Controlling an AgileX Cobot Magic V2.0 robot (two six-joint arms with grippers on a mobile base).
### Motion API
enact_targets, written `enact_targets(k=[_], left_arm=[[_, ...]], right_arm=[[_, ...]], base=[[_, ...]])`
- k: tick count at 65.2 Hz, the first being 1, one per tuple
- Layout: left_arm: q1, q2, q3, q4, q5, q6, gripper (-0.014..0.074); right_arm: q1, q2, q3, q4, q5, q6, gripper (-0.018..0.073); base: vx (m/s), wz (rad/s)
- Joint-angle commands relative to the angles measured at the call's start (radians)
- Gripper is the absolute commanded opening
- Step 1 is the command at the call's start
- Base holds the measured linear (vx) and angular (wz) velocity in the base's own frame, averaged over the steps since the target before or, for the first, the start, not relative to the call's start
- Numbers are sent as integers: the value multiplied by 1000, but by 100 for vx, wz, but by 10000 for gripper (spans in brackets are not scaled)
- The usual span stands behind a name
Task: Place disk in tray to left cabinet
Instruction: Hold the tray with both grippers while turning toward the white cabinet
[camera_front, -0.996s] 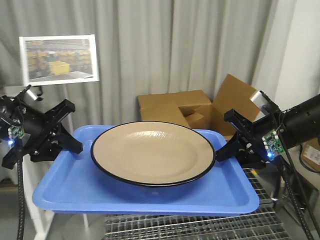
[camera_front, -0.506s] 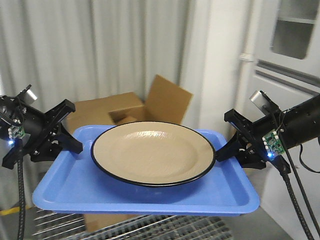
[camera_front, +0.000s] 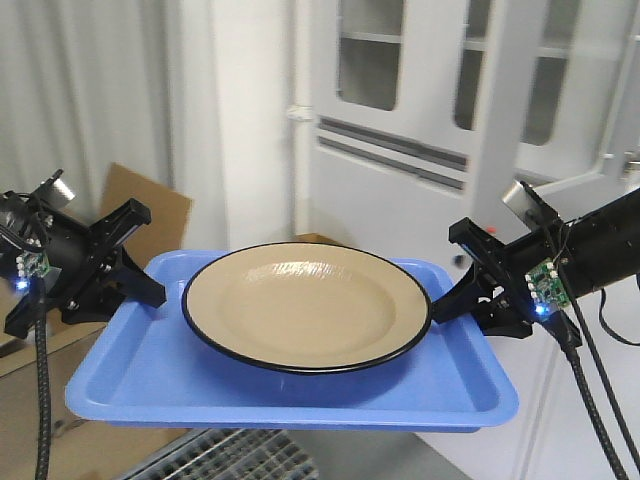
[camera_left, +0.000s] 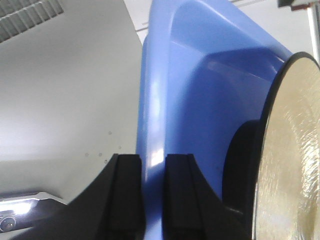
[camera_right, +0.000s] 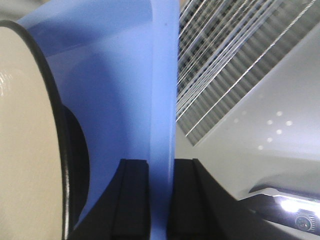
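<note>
The backdrop has swung: the curtains (camera_front: 80, 100) and cardboard box (camera_front: 150, 205) have slid off to the left, and a pale glazed-door cabinet (camera_front: 440, 130) now fills the rear. The tray (camera_front: 300, 400) and disk (camera_front: 305, 305) sit unchanged. The left gripper (camera_left: 154, 161) and right gripper (camera_right: 160, 167) each pinch one end rim of the tray, jaws nearly closed. The glossy disk lies loose mid-tray and is probably heavy, breakable and apt to slide, so the thin tray should be kept level.

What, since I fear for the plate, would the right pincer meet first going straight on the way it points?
Probably the tray itself: the right pincer, shut on the tray edge, has the plate off to one side of its line, though the gap between them is unclear.
</note>
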Motion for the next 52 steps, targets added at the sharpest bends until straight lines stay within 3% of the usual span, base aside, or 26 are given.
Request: enact_targets(k=[1,52], left_arm=[[-31,-54,-38,-210,-1,-22,-3],[-31,-54,-38,-210,-1,-22,-3]], right_arm=[[26,-56,-39,227,23,-3,-6],[26,-56,-39,227,23,-3,-6]], base=[[10,-52],[10,-48]])
